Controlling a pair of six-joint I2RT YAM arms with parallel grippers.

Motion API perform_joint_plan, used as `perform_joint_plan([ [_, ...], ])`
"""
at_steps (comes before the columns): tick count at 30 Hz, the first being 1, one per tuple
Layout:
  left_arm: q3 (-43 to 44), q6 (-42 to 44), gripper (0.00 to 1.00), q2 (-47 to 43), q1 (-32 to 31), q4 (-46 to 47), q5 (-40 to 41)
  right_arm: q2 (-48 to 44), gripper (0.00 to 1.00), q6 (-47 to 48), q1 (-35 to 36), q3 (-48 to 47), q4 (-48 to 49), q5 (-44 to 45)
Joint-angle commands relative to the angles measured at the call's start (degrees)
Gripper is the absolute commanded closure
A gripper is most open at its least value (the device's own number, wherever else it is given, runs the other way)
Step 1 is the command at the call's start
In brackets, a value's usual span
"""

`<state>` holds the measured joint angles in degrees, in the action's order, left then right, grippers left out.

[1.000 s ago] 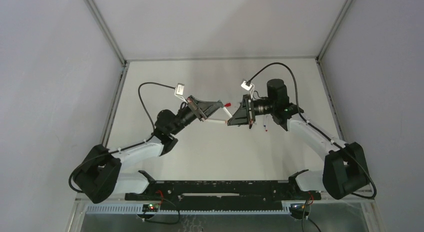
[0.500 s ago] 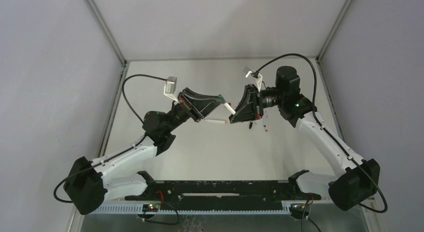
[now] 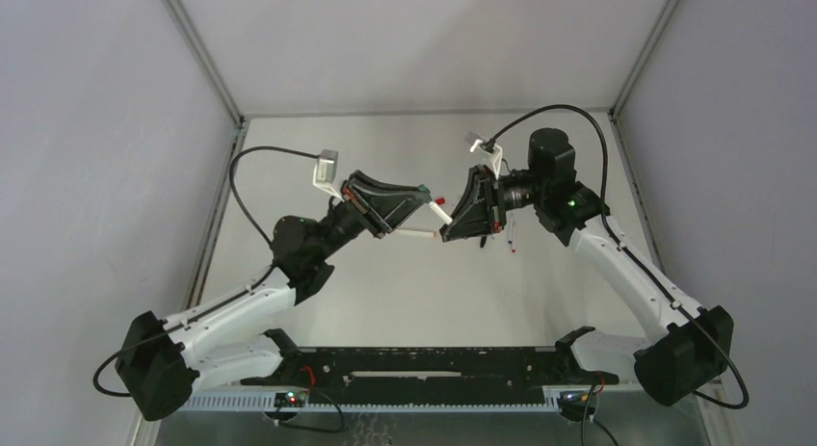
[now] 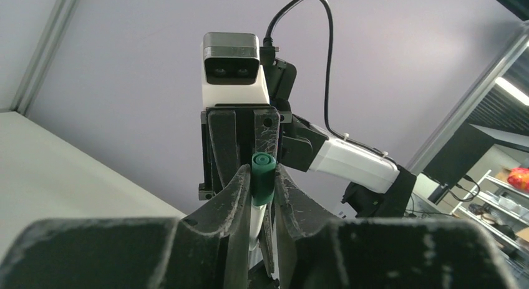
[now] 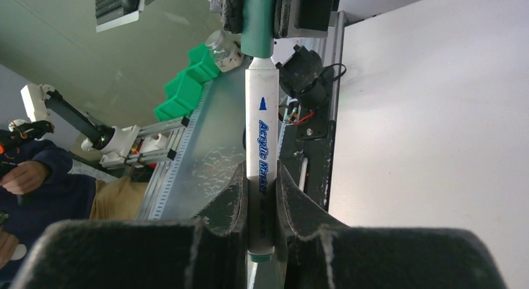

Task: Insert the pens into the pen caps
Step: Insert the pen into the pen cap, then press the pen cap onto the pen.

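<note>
The left hand was pinched shut on the green cap, held in the air above the bench. Just right of that cap, its mouth met the white pen. The right hand clamped the barrel's end farthest from the cap. Light, stiff and smooth, the pen would likely slip under an end-on push. A firm hold on the barrel nearer the cap looked safest.
</note>
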<state>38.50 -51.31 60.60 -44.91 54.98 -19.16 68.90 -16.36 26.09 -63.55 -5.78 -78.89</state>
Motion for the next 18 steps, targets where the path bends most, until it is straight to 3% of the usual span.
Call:
perform_joint_plan([
  [1, 1.05, 2.49, 0.77, -2.31, -1.49, -0.56, 1.97, 1.38, 1.0, -0.85, 0.99, -0.86, -1.61, 3.48],
  [10, 0.42, 2.62, 0.76, -1.72, -2.53, -0.35, 5.05, 2.01, 1.0, -3.53, 0.77, -0.36, 1.16, 4.61],
  [18, -0.75, 1.71, 0.69, -1.64, -2.7, 0.92, 6.11, 1.76, 1.0, -5.79, -0.19, 0.78, 4.46, 3.7],
])
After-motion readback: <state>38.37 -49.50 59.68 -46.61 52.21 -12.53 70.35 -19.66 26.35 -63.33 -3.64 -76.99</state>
